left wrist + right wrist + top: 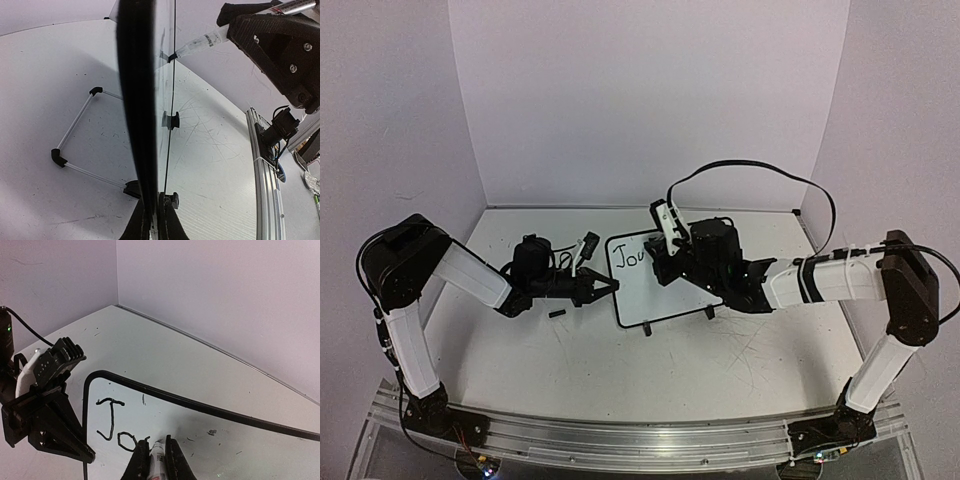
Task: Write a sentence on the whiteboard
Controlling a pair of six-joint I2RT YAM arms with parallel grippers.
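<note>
Right wrist: black lettering [113, 417] "Jo" on whiteboard [240, 440]

Overhead looks down; wrist views closely share whiteboard [225, 450].

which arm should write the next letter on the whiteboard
Right. The right gripper is shut on the marker, its tip on the whiteboard just after the lettering "Jo". The left gripper is clamped on the board's edge, steadying it.

The whiteboard [645, 300] stands between left tool [154, 210] and right tool [153, 457].
</note>
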